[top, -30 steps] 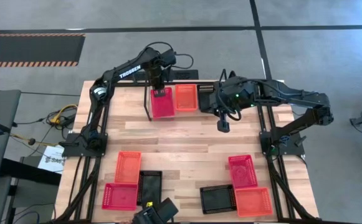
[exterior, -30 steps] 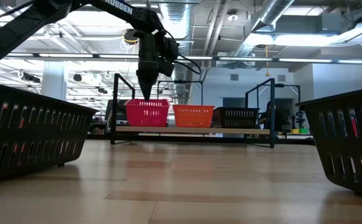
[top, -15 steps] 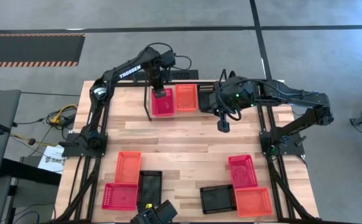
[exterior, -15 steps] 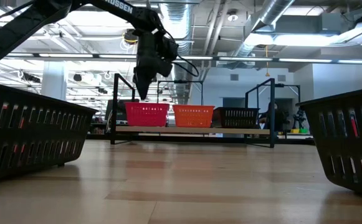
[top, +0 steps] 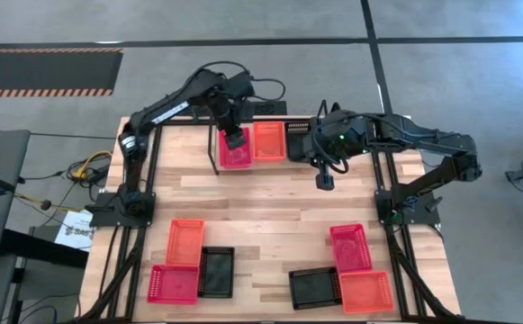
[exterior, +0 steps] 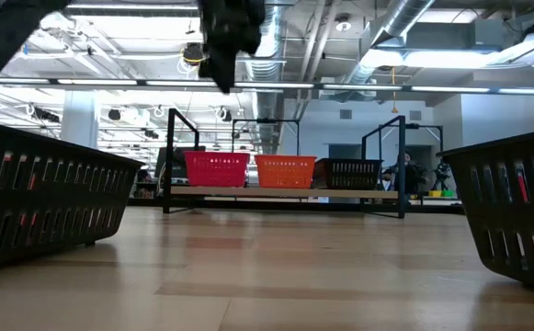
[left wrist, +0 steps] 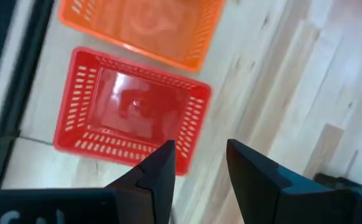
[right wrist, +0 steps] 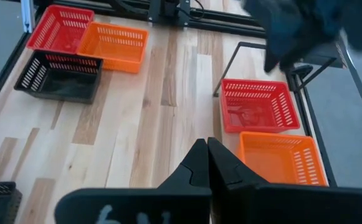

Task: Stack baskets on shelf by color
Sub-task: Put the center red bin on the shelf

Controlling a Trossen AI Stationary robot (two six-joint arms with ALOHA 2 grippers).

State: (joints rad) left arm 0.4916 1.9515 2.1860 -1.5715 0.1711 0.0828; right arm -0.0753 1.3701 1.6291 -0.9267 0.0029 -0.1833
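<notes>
Left gripper (left wrist: 196, 165) spread above the red basket (left wrist: 131, 118); right gripper (right wrist: 207, 163) pressed together. Baskets look light, stiff: pinch a rim wall.

The wooden table (top: 270, 202) stands on a grey floor (top: 441, 81) crossed by dark lines, with an orange-and-black striped strip (top: 45, 91) off to one side. Beyond the table, the room is a big open hall: exposed silver ducts (exterior: 404, 23), long ceiling lights (exterior: 138, 85), pale pillars (exterior: 80, 129).
</notes>
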